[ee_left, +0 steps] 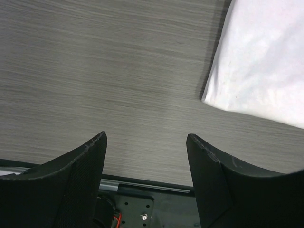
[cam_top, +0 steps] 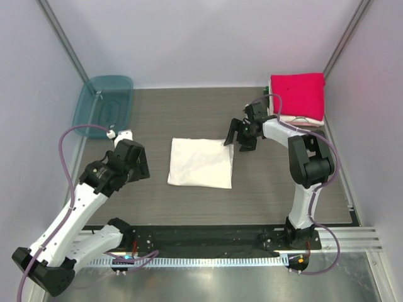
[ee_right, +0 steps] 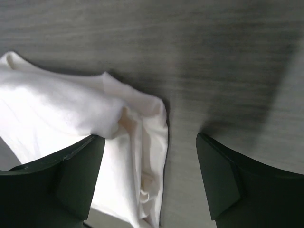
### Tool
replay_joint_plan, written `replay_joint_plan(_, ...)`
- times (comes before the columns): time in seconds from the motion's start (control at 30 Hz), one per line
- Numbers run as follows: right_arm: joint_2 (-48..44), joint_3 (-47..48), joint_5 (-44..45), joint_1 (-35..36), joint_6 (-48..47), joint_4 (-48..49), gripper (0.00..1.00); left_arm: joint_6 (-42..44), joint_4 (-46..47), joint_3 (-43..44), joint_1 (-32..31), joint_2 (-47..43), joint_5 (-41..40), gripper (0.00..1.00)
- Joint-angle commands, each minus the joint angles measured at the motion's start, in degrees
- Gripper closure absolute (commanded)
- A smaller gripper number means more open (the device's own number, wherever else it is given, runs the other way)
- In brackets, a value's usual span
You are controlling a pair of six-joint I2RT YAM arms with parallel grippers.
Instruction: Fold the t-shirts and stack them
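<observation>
At the far left corner we note a teal tub, lying against the left wall. Nearer and just right of it is the left gripper. In its wrist view its fingers are spread wide, grasping nothing and touching nothing, with bare table beneath. Only the corner of the white t-shirt shows, at the upper right, apart from the fingers.

That white t-shirt lies folded flat in a rough square at mid-table. Its edges are straight, and open table lies on all four sides, widest toward the right wall.

The right gripper hangs at the shirt's far right corner, released and wide open. In its wrist view the rumpled corner of the cloth lies between and under the fingers. We cannot tell whether they touch it.

At the far right corner a red t-shirt sits folded on top of a pale folded t-shirt, close against the right wall.
</observation>
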Motion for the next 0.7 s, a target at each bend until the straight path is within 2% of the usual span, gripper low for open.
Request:
replay_joint_plan(0.0,2.92,2.2,-1.0,-0.36,-1.4,4.9,0.17,0.22,3.99,-1.24,0.1,-2.72,-4.72,0.3)
replay_joint_plan(0.13,5.82,2.03,-1.87,-0.45,-0.96,6.57,0.2,-0.04,4.0,-1.24,0.1,-1.76,-5.69,0.3)
replay_joint_plan(0.23,6.62,0.45,-3.1,-0.45,0.53,8.86,0.27,-0.13,3.56,-1.07,0.1,-0.88,-6.04,0.3)
replay_joint_plan(0.3,6.71,-1.74,-4.86,-0.36,1.5,11.57,0.35,-0.31,3.38,-1.15,0.18,-0.7,-6.22,0.3)
replay_joint_plan(0.33,6.62,-2.53,-5.82,-0.36,2.37,12.63,0.43,-0.31,3.55,-1.41,0.19,-0.79,-6.39,0.3)
replay_joint_plan(0.43,6.79,-6.49,-10.3,-0.36,4.48,18.08,0.58,-0.48,3.99,-1.59,0.45,-0.88,-6.39,0.3)
replay_joint_plan(0.47,6.71,-8.24,-11.01,-0.36,5.53,19.48,0.67,-0.48,3.99,-1.59,0.62,-0.79,-6.48,0.3)
replay_joint_plan(0.53,6.53,-9.65,-12.68,-0.36,6.42,22.39,0.77,-0.4,3.91,-1.59,1.15,-0.61,-6.31,0.3)
replay_joint_plan(0.57,6.1,-10.36,-13.03,-0.36,6.6,23.09,0.89,-0.48,3.82,-1.59,1.33,-0.44,-6.48,0.31)
replay_joint_plan(0.63,5.48,-10.28,-13.65,-0.45,6.34,23.19,0.99,-0.48,3.82,-1.59,1.59,-0.61,-6.39,0.31)
replay_joint_plan(0.67,5.13,-9.67,-13.83,-0.45,6.08,22.75,0.99,-0.57,3.91,-1.59,1.59,-0.7,-6.39,0.31)
